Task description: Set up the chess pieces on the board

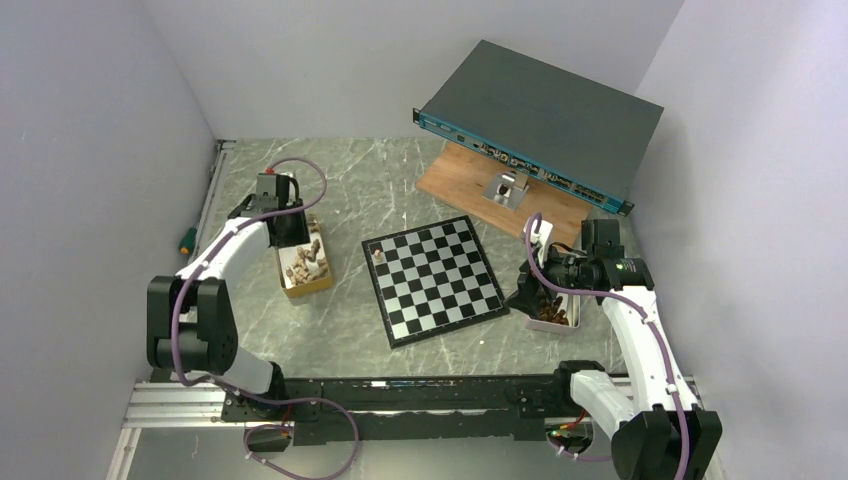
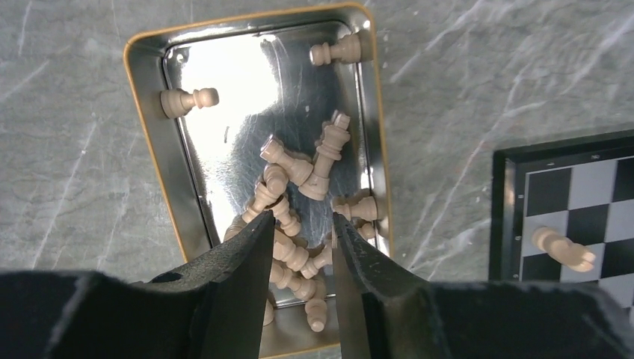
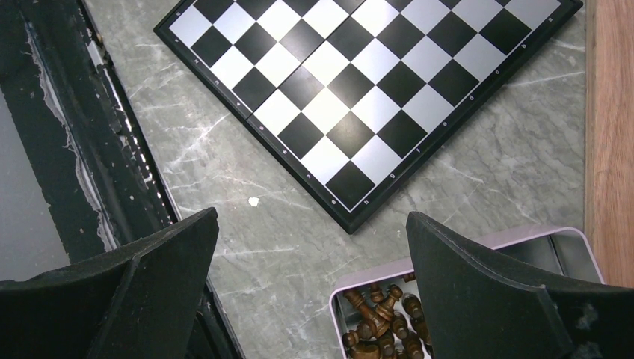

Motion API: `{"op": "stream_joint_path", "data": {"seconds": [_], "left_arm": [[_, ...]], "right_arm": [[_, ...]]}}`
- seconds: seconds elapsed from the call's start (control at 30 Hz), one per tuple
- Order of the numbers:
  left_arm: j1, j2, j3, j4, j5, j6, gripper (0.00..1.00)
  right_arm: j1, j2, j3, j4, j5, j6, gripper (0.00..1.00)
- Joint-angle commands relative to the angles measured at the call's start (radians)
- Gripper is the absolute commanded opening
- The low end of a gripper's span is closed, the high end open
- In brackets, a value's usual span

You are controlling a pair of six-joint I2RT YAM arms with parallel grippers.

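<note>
From above, the board (image 1: pixel 432 280) lies between my two supplies. The yellow tin (image 1: pixel 305 292) of light pieces (image 1: pixel 308 262) is just left of it, and the white tin (image 1: pixel 545 325) of dark pieces (image 1: pixel 560 315) is just right of it, so each arm can feed its own side. One light piece (image 1: pixel 378 256) stands on the board's far left corner.

On the left wrist, my left gripper (image 2: pixel 301 221) hangs over the heap in the yellow tin. Its jaws are narrowed to about one piece's width, with nothing pinched that I can see. I'd call it lined up for a pick.

On the right wrist, my right gripper (image 3: pixel 312 217) is spread wide and empty, above the bare table between the board's corner and the dark pieces, probably on standby.
</note>
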Motion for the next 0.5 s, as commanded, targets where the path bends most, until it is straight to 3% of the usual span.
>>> {"op": "stream_joint_path", "data": {"seconds": [0.0,0.47], "left_arm": [[0.007,0.035,0.033,0.004,-0.033,0.004,0.38],[0.013,0.158,0.048,0.019,-0.059,0.000,0.32]], "right_arm": [[0.005,-0.001,0.009,0.026,-0.009,-0.005,1.00],[0.004,0.000,0.008,0.028,-0.006,-0.007,1.00]]}}
